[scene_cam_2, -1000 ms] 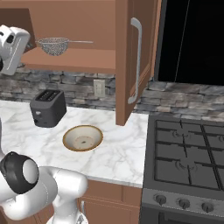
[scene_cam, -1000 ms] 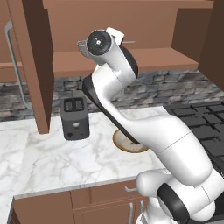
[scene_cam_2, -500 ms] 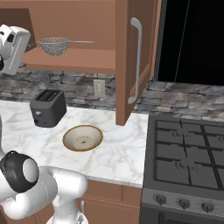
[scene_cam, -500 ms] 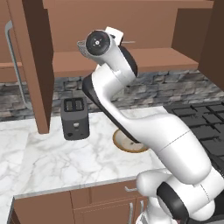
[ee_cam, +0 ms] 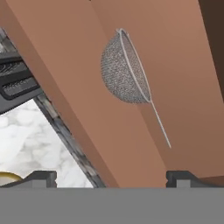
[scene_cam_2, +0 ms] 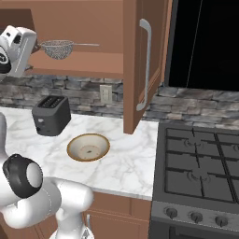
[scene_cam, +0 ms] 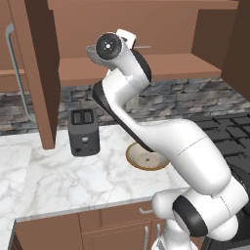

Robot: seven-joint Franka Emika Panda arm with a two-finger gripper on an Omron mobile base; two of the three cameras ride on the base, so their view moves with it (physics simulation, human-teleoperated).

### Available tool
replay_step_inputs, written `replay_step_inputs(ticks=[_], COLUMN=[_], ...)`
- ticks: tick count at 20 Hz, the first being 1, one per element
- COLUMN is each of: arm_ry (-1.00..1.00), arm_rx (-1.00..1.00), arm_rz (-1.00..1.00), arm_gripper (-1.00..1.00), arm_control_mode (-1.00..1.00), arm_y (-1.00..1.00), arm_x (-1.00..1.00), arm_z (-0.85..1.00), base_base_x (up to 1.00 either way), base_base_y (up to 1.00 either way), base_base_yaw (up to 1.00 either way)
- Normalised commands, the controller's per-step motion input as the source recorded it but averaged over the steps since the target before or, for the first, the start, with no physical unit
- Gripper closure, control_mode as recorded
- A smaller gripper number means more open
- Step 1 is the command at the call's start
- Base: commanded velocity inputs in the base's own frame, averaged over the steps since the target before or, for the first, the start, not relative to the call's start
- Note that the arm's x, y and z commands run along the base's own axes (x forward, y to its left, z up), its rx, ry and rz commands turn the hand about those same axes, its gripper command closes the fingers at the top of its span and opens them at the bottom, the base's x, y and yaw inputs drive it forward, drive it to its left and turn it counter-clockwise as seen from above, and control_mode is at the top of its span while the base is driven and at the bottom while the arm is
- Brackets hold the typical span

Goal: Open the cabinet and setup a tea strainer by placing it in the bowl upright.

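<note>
The arm had shifted slightly since a second earlier: with the cabinet (scene_cam_2: 140,65) open, the gripper (ee_cam: 111,177), jaws wide and empty, faced the tea strainer (scene_cam_2: 58,48) at upper left, needing to advance and close

The tea strainer (ee_cam: 127,70) sits in the cabinet (scene_cam_2: 93,63) just ahead of the hand, on its shelf. The bowl (scene_cam_2: 88,147) lies on the counter (scene_cam_2: 126,158) well below the hand, the toaster (scene_cam_2: 51,115) beside it.
</note>
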Motion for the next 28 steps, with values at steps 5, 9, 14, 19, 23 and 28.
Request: replay_step_inputs(ticks=[5, 9, 14, 19, 23, 28], arm_ry=[0.0, 0.0, 0.0, 0.01, 0.0, 0.0], arm_rx=[0.0, 0.0, 0.0, 0.0, 0.0, 0.0], arm_rz=[0.0, 0.0, 0.02, 0.07, 0.09, 0.08], arm_gripper=[-1.0, -1.0, -1.0, -1.0, -1.0, -1.0], arm_control_mode=[-1.0, -1.0, -1.0, -1.0, -1.0, -1.0], arm_y=[0.0, 0.03, 0.11, 0.21, 0.21, 0.15], arm_x=[0.29, 0.31, 0.31, 0.38, 0.38, 0.35], arm_z=[0.09, 0.03, 0.02, 0.0, 0.0, 0.0], base_base_x=[0.0, 0.0, 0.0, 0.0, 0.0, 0.0], base_base_y=[0.0, 0.0, 0.0, 0.0, 0.0, 0.0], base_base_yaw=[0.0, 0.0, 0.0, 0.0, 0.0, 0.0])
